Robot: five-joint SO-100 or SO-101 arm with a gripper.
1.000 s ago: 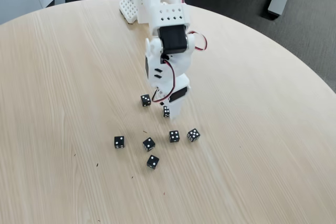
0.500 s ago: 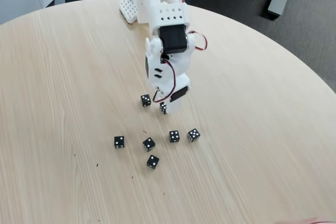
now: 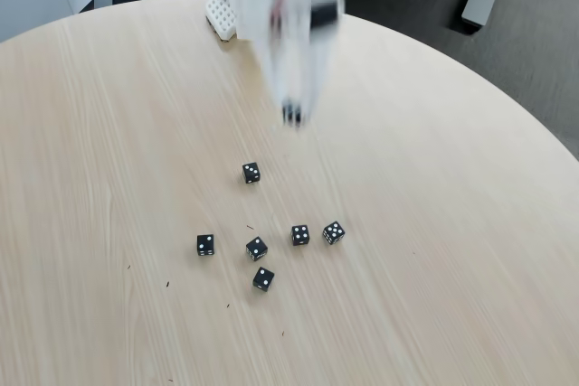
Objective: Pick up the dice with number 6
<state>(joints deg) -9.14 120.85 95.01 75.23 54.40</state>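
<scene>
Dice with number 6 [image 3: 291, 115], a small black cube, appears in the fixed view as a dark smear at the tip of the white two-finger gripper [image 3: 291, 113], in the upper middle of the frame and raised clear of the round pale wooden table [image 3: 109, 115]. Its pips cannot be read through the blur. The white plastic arm [image 3: 285, 15] is streaked by motion blur from the top edge of the frame down to that tip, and the fingers look pressed against the little cube from both sides, pinching it, though the blur hides the contact itself.

Six other small black dice with white pips lie on the wood below. One [image 3: 251, 172] sits alone near the centre of the frame, well apart from the raised cube. Lower down, a loose cluster spreads across the lower middle: one [image 3: 205, 244] at the left, one [image 3: 257, 248] beside it, two [image 3: 300, 235] [image 3: 334, 232] close together at the right, and one [image 3: 263, 278] lowest.

Bare tabletop stretches wide on the left, the right and the bottom of the frame. The curved table edge runs down the right side against grey carpet [image 3: 525, 61]. A white perforated base block [image 3: 220, 14] stands at the table's far edge, upper middle.
</scene>
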